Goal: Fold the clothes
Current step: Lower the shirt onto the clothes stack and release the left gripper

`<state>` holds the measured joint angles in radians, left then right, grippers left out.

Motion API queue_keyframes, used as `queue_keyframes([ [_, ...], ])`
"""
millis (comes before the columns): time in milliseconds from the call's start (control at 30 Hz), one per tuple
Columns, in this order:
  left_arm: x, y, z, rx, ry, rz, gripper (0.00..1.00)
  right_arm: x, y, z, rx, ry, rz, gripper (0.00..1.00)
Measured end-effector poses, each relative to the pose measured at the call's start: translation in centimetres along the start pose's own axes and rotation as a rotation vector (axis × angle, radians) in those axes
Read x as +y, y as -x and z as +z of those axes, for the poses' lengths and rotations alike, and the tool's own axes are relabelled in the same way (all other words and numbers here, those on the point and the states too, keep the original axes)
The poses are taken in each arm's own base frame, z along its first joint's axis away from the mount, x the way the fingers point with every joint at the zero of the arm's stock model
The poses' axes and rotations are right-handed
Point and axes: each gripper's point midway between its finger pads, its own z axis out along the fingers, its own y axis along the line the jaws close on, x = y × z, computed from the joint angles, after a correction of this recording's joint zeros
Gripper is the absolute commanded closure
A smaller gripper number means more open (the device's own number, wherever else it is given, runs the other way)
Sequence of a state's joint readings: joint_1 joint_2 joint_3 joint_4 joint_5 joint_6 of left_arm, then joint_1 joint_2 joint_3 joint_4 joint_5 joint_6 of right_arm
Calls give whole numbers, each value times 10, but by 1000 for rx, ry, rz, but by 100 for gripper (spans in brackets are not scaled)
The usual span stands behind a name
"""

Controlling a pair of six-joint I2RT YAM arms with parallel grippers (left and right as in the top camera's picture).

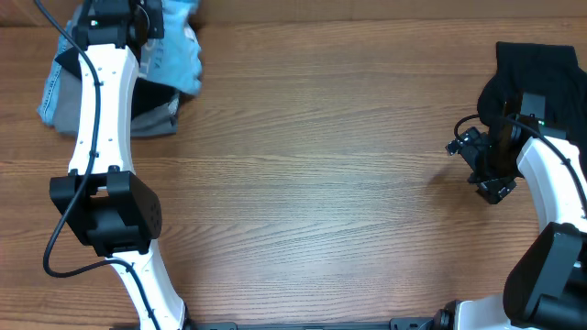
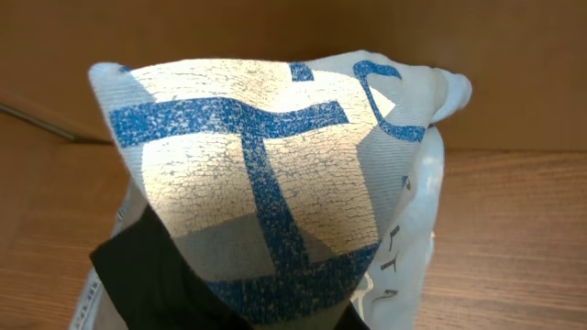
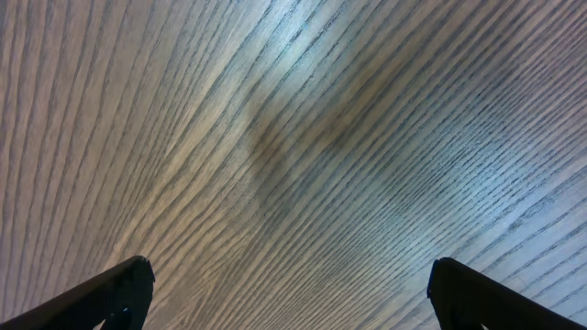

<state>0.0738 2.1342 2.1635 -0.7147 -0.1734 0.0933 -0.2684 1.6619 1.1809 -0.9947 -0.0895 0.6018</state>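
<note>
The light blue T-shirt hangs bunched from my left gripper at the table's far left corner, lifted above a pile of clothes. In the left wrist view the T-shirt fills the middle of the frame. It shows a cracked white print with blue strokes and small dark letters along one edge. My left gripper is shut on its lower fold, with the dark fingers at the bottom edge. My right gripper hovers over bare wood at the right. Its fingers are wide open and empty.
A pile of other clothes lies under the left arm at the far left: a grey and dark garment and a denim-blue piece. A black garment lies at the far right corner. The wooden table spans the middle.
</note>
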Motion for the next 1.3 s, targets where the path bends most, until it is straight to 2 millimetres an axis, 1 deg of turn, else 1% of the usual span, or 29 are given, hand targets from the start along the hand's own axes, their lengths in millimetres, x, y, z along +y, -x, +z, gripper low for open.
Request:
queue_keyframes([
  [33,2,6,-4,-15,4,-3,95,0,0,0,1,0,0,0],
  [67,3,7,-4,-16,6,-3,96,0,0,0,1,0,0,0],
  [200,5,1,-4,11,8,-2,96,0,0,0,1,0,0,0],
  [300,13,-2,-3,17,19,-12,96,0,0,0,1,0,-1,0],
  [433,33,-5,-1,24,44,-43,95,0,0,0,0,0,0,0],
  [667,78,-13,3,37,110,-92,95,0,0,0,1,0,0,0],
  [733,92,-17,5,41,130,-106,95,0,0,0,1,0,0,0],
  [767,96,-18,7,44,137,-111,93,0,0,0,1,0,0,0],
  [867,110,-26,17,55,157,-127,82,0,0,0,1,0,0,0],
  [967,119,-33,31,58,174,-142,70,0,0,0,1,0,0,0],
  [1000,122,-35,36,58,181,-147,68,0,0,0,0,0,0,0],
  [1133,135,-46,53,69,211,-158,67,0,0,0,1,0,0,0],
  [1200,140,-51,57,78,229,-163,54,0,0,0,0,0,0,0],
  [1233,144,-54,58,86,240,-168,41,0,0,0,0,0,0,0],
  [1300,150,-61,60,105,262,-186,6,0,0,0,0,0,0,0],
])
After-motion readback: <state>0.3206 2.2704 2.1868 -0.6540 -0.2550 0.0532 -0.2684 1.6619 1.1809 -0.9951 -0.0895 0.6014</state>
